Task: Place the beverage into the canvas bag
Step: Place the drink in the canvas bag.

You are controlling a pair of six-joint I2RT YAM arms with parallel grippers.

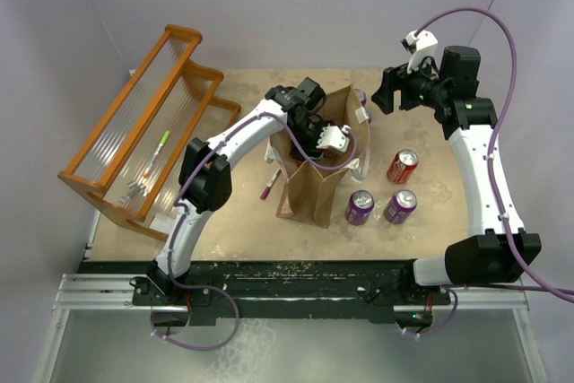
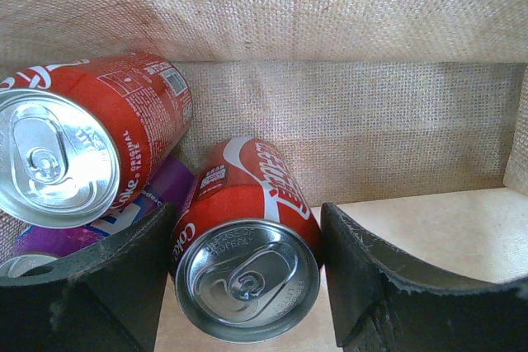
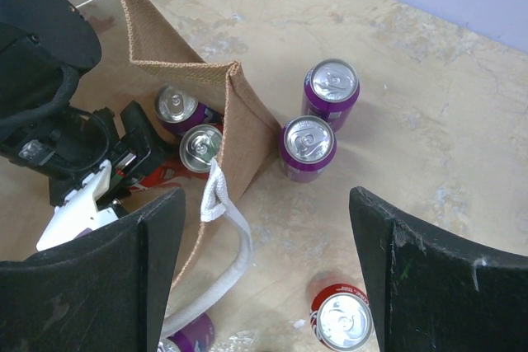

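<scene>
Left gripper (image 2: 246, 212) clasps red can (image 2: 247, 241) inside canvas bag (image 2: 330, 22); right gripper (image 3: 266, 199) wide, empty.
Hazard: a retreat may snag the bag wall and topple it.

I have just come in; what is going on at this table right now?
The left gripper is down inside the canvas bag, closed on a red can, beside another red can and a purple can already in there. The right gripper hangs open and empty above the table. A third red can and four purple cans stand outside the bag.
</scene>
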